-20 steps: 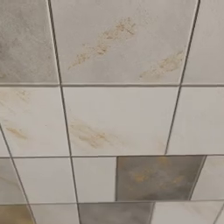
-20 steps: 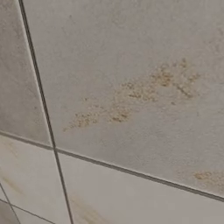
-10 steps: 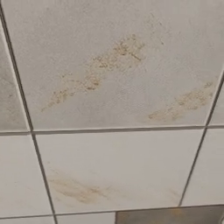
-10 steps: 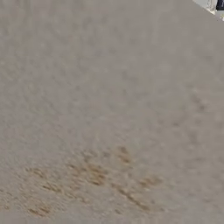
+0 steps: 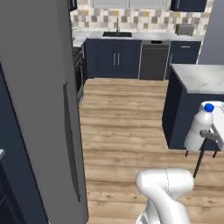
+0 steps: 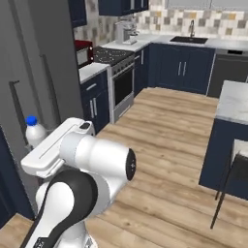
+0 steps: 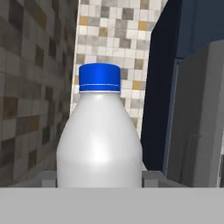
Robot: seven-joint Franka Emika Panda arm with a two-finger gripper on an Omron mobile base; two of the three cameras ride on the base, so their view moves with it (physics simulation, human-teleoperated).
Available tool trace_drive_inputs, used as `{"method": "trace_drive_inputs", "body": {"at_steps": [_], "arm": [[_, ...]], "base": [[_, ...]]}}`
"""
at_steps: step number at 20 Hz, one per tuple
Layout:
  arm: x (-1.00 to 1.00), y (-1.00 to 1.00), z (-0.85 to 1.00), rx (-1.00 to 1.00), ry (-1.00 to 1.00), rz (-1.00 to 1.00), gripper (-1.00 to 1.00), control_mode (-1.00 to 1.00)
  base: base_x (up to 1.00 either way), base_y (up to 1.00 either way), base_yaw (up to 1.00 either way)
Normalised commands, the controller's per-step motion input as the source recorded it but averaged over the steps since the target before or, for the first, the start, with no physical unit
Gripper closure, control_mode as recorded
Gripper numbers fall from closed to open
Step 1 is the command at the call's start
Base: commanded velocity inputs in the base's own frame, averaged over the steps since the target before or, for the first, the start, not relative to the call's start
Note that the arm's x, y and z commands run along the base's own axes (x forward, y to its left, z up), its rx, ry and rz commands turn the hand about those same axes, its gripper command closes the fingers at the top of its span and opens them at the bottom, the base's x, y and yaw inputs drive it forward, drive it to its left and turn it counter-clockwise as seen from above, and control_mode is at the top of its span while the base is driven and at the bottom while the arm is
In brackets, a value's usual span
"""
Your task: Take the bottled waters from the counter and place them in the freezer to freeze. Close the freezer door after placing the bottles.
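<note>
Both base views are now showing the kitchen instead of the pale stained tiles of a moment ago, so the cameras are swinging, not the things. The end effector [image 7: 99, 183] is clenching the plain whitish bottle [image 7: 99, 144], upright, blue cap at upper centre of the hand view; the same bottle [image 5: 197, 129] is sitting at the right edge of the left base view. The freezer door [image 5: 41, 109] is filling the left of that frame, seemingly shut, so nothing inside is visible. The marble surface [image 5: 199, 78] is lying at centre right. Risk, as I judge it: the smooth bottle slipping, or knocking the shut door.
</note>
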Motion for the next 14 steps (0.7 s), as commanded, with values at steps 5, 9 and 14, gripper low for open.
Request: {"method": "trace_drive_inputs", "body": {"at_steps": [5,9,14], "arm": [[0.00,0.00,0.00,0.00,0.00,0.00,1.00,1.00],[0.00,0.00,0.00,0.00,0.00,0.00,1.00,1.00],[0.00,0.00,0.00,0.00,0.00,0.00,1.00,1.00]], "base": [[0.51,-0.66,0.34],[0.79,-0.34,0.41],[0.70,-0.30,0.45]]}}
